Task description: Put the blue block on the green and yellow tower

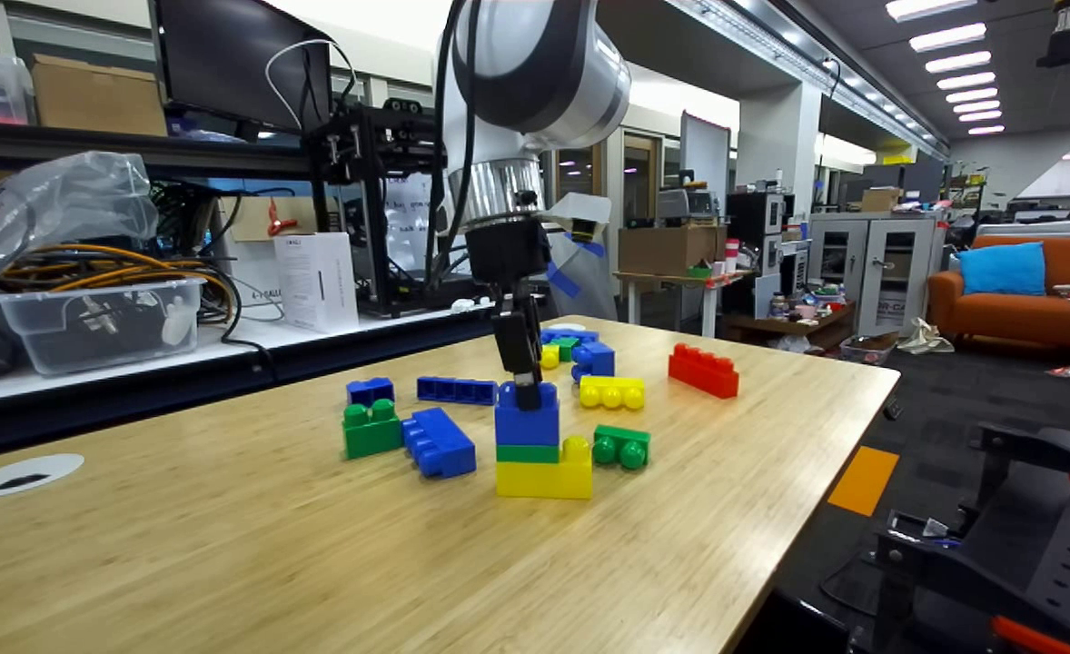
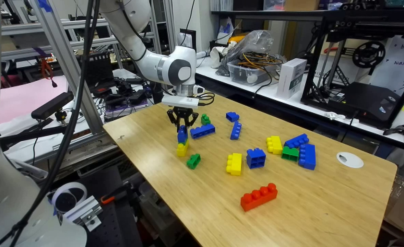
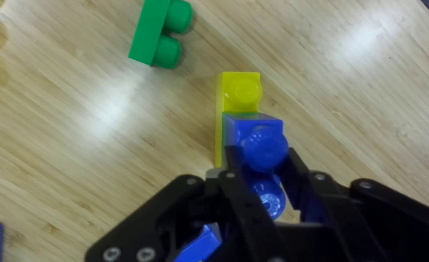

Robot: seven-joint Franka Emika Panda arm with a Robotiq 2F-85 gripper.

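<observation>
The blue block (image 1: 526, 425) stands upright on top of the green and yellow tower (image 1: 544, 480), with no gap visible between them. It also shows in an exterior view (image 2: 182, 138) and in the wrist view (image 3: 265, 147), with two studs on top. The tower's yellow brick (image 3: 241, 91) sticks out past the block on one side with a bare stud. Only a thin band of the tower's green brick (image 1: 528, 453) shows. My gripper (image 3: 260, 156) points down with a finger on each side of the block's upper part, shut on it. The fingers hide part of the block's top.
A small green brick (image 1: 621, 447) lies beside the tower. A blue brick (image 1: 440, 443) and another green brick (image 1: 371, 431) lie on the other side. A yellow brick (image 1: 612, 393), a red brick (image 1: 704, 371) and several more bricks lie farther off on the wooden table (image 1: 362, 563).
</observation>
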